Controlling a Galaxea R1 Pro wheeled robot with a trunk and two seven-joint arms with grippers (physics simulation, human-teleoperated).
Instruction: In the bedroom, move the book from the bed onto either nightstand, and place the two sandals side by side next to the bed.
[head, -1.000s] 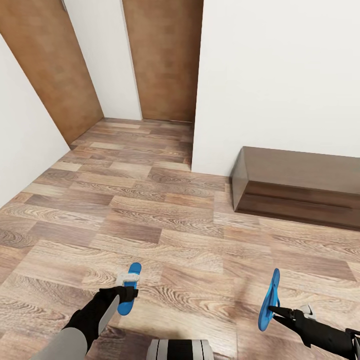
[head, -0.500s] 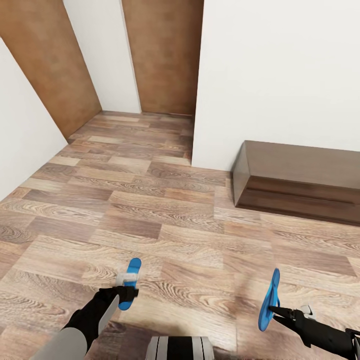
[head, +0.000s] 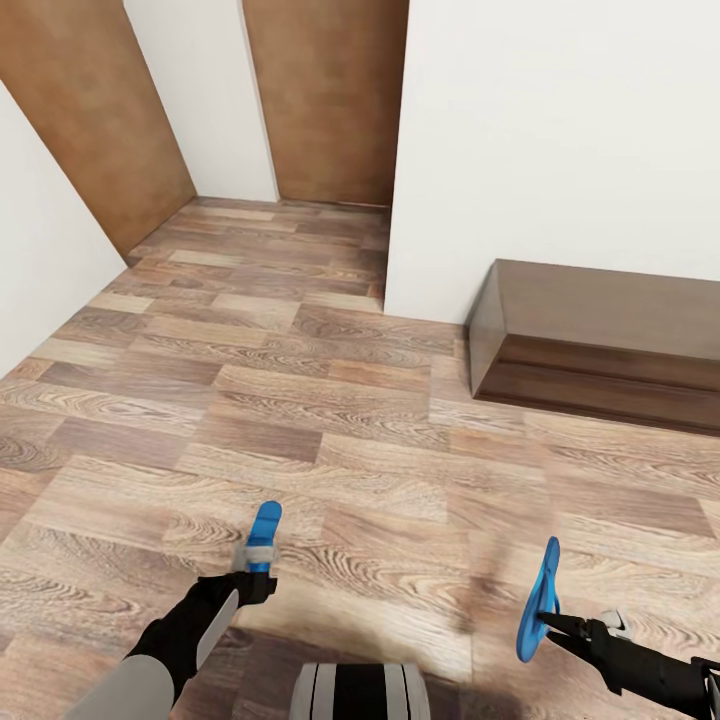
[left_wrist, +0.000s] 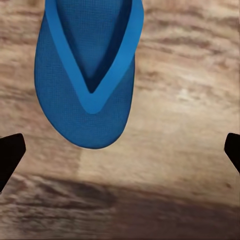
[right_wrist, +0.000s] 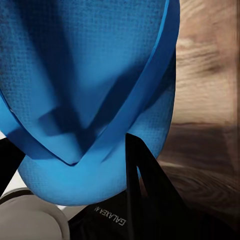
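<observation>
The robot is carrying only the right sandal, and the left one is lying on the wood-plank floor (head: 330, 420), so the sandal step is in hand and the right one is not yet set down.

Nearest, the right pincer (head: 543, 622) is pinching the right sandal (head: 538, 600), which is hanging on edge, well above the boards; in the right wrist view its strap is running beside a dark finger (right_wrist: 145, 185). The left pincer (head: 255, 585) is open and empty above the left sandal (head: 264, 535), which is lying flat on the floor. In the left wrist view that sandal (left_wrist: 87, 70) is lying between the two dark fingertips (left_wrist: 10, 155), which are showing spread wide at the picture's edges, so the pincer is not clamping it.

Farther off, a long low dark bench (head: 600, 345) is sitting against the white wall (head: 560, 130), and two brown doors (head: 325, 100) are standing beyond.

The next move, I judge, calls for reaching the left pincer to the sandal on the floor and grasping it. No containers are showing here.
</observation>
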